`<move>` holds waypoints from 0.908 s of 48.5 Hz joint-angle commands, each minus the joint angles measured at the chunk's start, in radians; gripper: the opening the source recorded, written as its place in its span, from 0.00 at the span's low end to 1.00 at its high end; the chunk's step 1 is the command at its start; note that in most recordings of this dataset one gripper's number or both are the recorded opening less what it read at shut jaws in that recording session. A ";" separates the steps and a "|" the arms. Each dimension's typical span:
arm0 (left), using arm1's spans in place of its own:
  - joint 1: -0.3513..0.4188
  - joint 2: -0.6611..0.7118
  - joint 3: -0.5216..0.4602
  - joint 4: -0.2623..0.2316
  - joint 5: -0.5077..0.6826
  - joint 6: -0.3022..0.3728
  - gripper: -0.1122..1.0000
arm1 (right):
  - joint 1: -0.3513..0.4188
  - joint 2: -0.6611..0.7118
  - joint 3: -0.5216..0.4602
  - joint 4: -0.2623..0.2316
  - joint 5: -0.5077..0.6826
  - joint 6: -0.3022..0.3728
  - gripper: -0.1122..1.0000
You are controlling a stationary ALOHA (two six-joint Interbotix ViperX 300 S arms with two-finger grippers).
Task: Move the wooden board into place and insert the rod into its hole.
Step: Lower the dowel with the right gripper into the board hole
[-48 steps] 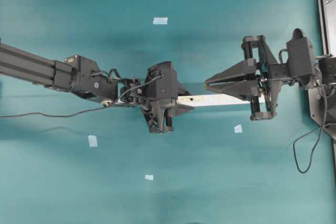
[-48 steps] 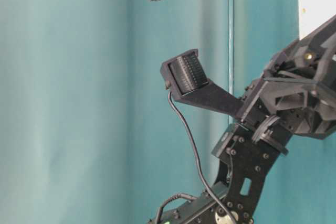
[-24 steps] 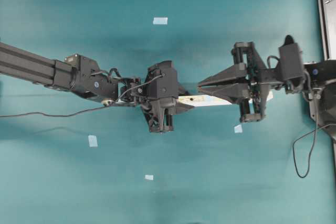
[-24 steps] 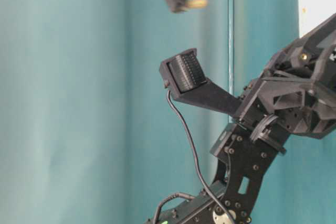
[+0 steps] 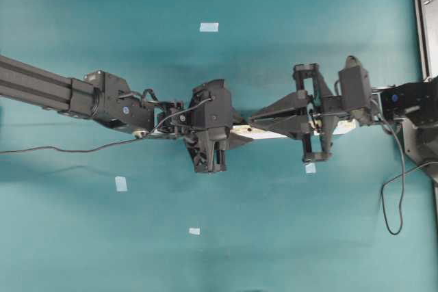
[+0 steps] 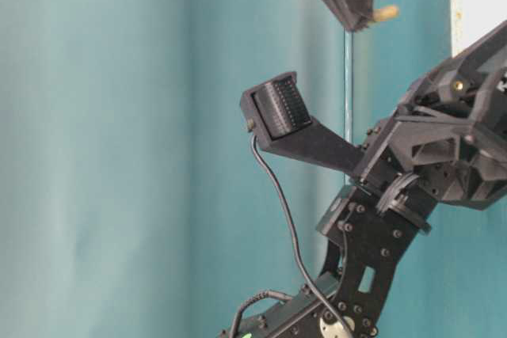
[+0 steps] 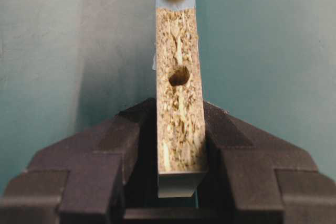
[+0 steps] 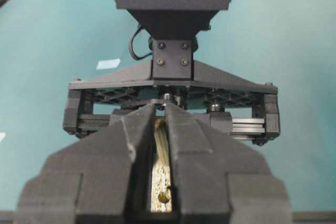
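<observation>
1. The left end effector [image 5: 236, 133] is clamping the wooden board [image 7: 178, 114] on edge above the teal counter [image 5: 287, 237], its fingers [image 7: 89, 166] pressing both flat sides.
2. The board's rough chipboard edge is facing up, with a dark hole [image 7: 179, 75] showing just beyond the grip.
3. The right end effector [image 6: 360, 25] is pinching the rod [image 6: 386, 13], whose beige tip is sticking out past the closed fingers.
4. The rod's tip is hovering over the board's edge, beyond the hole, not inside it.
5. Pale-blue tape squares [image 5: 209, 27] are lying scattered on the counter.
</observation>
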 commanded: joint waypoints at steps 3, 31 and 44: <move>-0.018 -0.029 -0.008 0.003 0.005 -0.006 0.31 | -0.003 0.020 -0.028 0.003 -0.005 -0.002 0.18; -0.018 -0.026 -0.008 0.003 0.026 -0.006 0.31 | -0.002 0.083 -0.041 -0.005 0.041 -0.002 0.18; -0.017 -0.025 -0.008 0.003 0.026 -0.006 0.31 | 0.006 0.083 -0.040 -0.006 0.051 -0.002 0.18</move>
